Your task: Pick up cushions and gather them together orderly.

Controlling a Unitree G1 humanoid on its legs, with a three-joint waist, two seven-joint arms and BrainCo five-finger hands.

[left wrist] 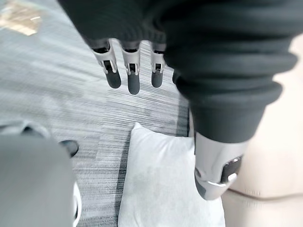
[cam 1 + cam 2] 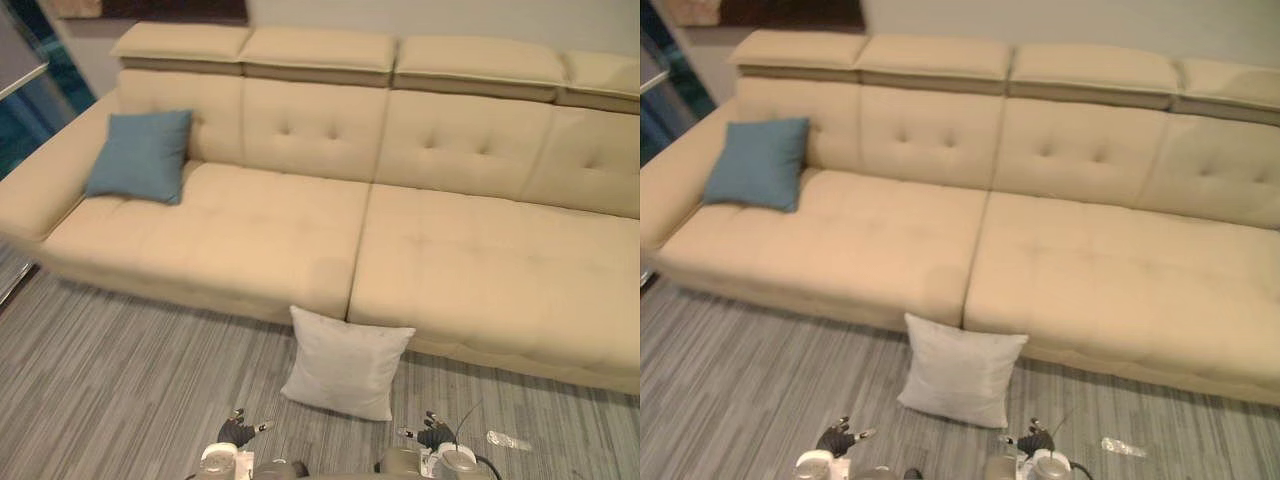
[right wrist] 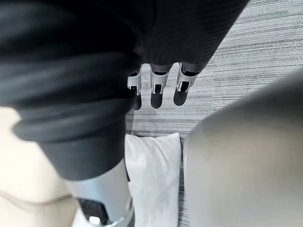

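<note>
You're facing a white cushion (image 2: pixel 345 362), prob. soft & light, leaning on the sofa (image 2: pixel 250 230), L hand (image 1: pixel 133 71) & R hand (image 3: pixel 157 90) both hanging open, empty, so try gripping its top edge.

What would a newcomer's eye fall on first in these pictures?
A long beige sofa spans the scene. A blue cushion leans in its left corner, and a white cushion stands on the floor against the sofa's front, near the middle seam. The left hand and right hand hover open just before it.
</note>
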